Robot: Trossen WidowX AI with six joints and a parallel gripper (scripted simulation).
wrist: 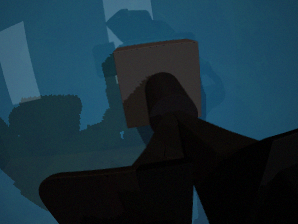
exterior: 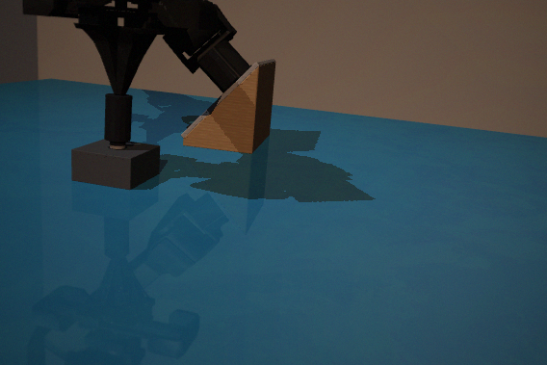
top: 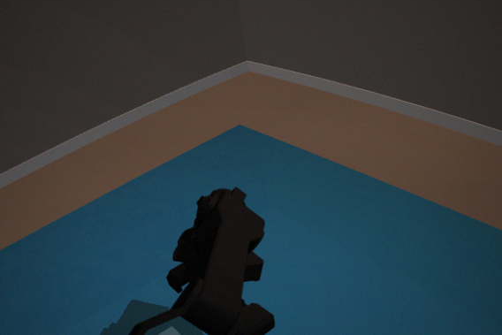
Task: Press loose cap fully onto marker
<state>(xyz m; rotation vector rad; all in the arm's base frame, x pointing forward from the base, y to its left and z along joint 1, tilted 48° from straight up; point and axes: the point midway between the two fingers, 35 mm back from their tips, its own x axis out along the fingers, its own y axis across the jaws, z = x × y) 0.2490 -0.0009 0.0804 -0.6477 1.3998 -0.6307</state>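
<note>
Pincer pressing the cap home on the marker

The gripper (exterior: 118, 90), fingers together and holding nothing, bears tip-down on the cap (exterior: 117, 118), which sits on the marker in the block (exterior: 115, 164). Cap looks stiff, light and smooth; push on its flat top, centred, lest the tips skid off.

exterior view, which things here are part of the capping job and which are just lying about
Part of the job:
- cap, sitting on the marker
- marker, only a pale ring showing under the cap
- holder block
- tool, shut, tips touching the cap top

Just lying about:
- wooden wedge, behind the block
</note>
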